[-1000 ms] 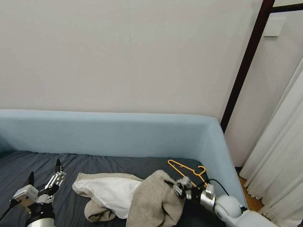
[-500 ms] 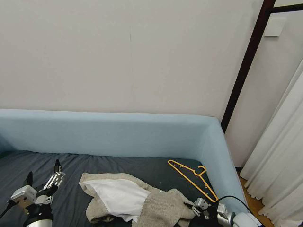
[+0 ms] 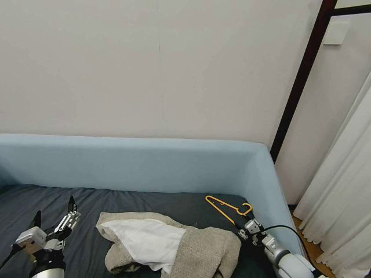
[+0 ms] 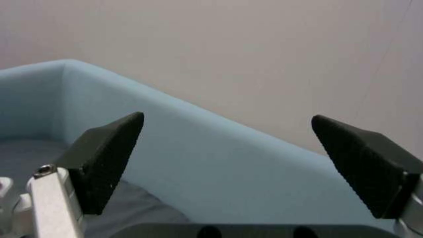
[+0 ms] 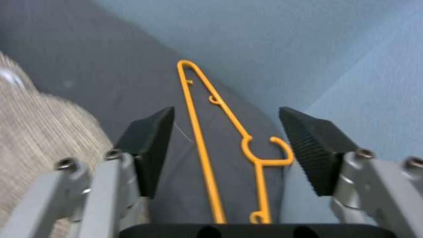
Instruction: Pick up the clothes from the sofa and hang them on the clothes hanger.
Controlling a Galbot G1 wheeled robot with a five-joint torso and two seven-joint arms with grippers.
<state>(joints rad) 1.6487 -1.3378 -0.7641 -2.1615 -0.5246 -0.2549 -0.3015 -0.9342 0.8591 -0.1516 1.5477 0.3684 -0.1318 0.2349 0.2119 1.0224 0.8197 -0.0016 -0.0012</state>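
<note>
A beige knit garment [image 3: 200, 252] and a white one [image 3: 149, 238] lie crumpled together on the dark sofa seat [image 3: 87, 202]. The beige knit also shows in the right wrist view [image 5: 39, 144]. An orange hanger [image 3: 226, 208] lies flat at the seat's right end, close to the armrest. My right gripper [image 3: 246, 227] is open at the hanger's near end, just right of the beige garment. In its wrist view the hanger [image 5: 211, 134] lies between the spread fingers [image 5: 150, 144]. My left gripper [image 3: 54, 218] hovers open over the seat's left part, holding nothing.
The light blue sofa back [image 3: 133, 162] and right armrest [image 3: 268, 191] wall in the seat. The left wrist view faces the sofa back [image 4: 218, 163] and the wall. A dark door frame [image 3: 298, 81] and white curtains [image 3: 348, 197] stand to the right.
My right gripper let go of the beige garment, which dropped flat onto the seat. The gripper then moved right to the hanger's near end. The left arm stayed put.
</note>
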